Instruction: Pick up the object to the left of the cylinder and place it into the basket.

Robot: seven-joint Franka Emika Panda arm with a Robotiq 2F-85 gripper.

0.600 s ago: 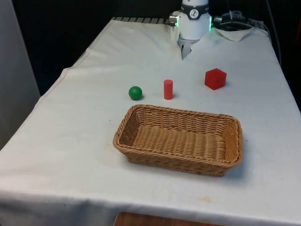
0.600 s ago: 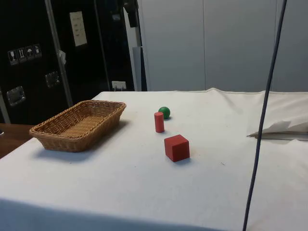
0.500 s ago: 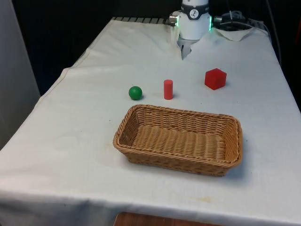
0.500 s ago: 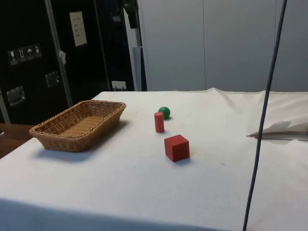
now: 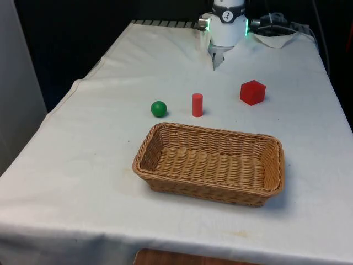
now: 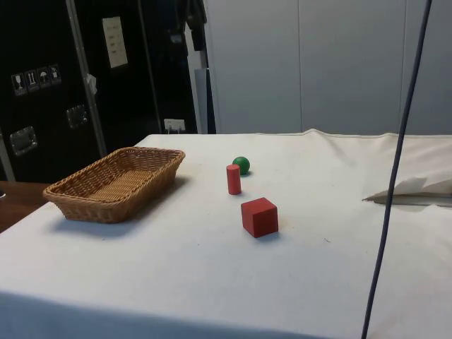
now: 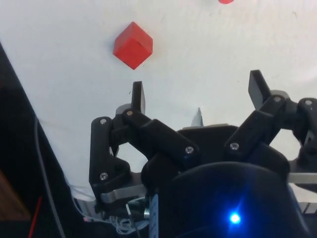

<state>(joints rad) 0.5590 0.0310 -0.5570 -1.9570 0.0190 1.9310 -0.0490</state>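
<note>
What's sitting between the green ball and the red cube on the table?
The red cylinder stands upright between the green ball and the red cube, nearer the ball, as the front view shows.

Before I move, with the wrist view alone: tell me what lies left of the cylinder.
Observer: A green ball lies at the front view's left of the red cylinder, apart from it.
Operator: Now place the basket for me.
Observer: The wicker basket sits nearer the front camera than both, with nothing in it.
Operator: Report the cylinder's pose.
Observer: It stands upright.
</note>
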